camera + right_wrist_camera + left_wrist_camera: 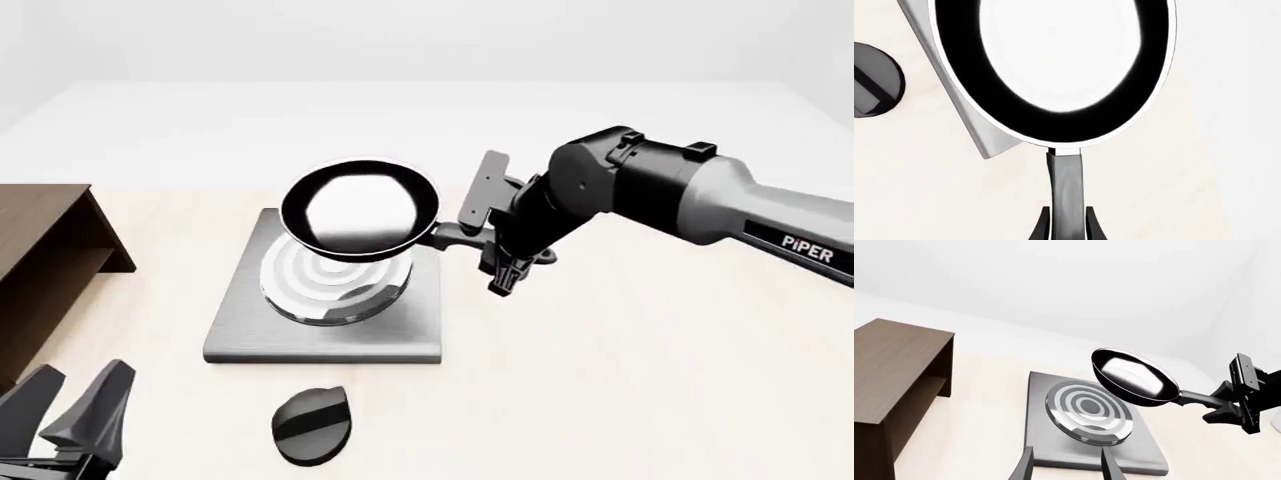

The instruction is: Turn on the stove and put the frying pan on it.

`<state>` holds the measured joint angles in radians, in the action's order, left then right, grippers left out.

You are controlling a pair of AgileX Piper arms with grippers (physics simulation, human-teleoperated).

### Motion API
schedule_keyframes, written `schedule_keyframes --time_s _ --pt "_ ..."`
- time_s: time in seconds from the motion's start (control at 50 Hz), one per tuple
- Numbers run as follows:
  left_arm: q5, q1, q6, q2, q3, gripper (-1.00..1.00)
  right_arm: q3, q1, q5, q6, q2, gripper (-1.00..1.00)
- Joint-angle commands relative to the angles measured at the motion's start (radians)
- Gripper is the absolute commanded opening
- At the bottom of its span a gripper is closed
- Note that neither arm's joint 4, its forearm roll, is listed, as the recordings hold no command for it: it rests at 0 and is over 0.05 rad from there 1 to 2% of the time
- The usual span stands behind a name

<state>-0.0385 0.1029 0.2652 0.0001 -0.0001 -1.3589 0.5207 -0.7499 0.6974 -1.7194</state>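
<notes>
Clearly the frying pan (358,208) hangs tilted above the stove (324,337) rings, its handle clamped in the right gripper (489,240) jaws. Nearer lies the black knob (311,426) on the surface; at near left, the left gripper (80,400) jaws stand apart

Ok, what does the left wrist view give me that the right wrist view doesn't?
Only the left wrist view shows the brown shelf, the burner rings with a gap under the raised frying pan, the left claw open and empty, and the right claw from outside. Only the right wrist view shows the black knob on the table and the right claw's fingers shut on the pan handle. Both show the pan and the stove slab.
</notes>
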Motion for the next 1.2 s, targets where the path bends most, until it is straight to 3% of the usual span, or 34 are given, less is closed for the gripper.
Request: schedule_keyframes --time_s 0.02,0.36,0.38,1.2 --pt "0.000 -0.001 0.000 0.000 0.000 1.00 -0.020 0.002 0.009 -0.018 0.010 -1.00" --pt "0.000 -0.001 0.000 0.000 0.000 1.00 -0.020 0.002 0.009 -0.018 0.010 -1.00" --pt "0.004 -0.017 0.008 0.000 0.000 1.00 -0.046 0.008 0.027 -0.028 -0.100 -1.00" --pt "0.008 -0.017 0.012 0.000 0.000 1.00 -0.051 0.036 0.019 -0.036 -0.116 -1.00"
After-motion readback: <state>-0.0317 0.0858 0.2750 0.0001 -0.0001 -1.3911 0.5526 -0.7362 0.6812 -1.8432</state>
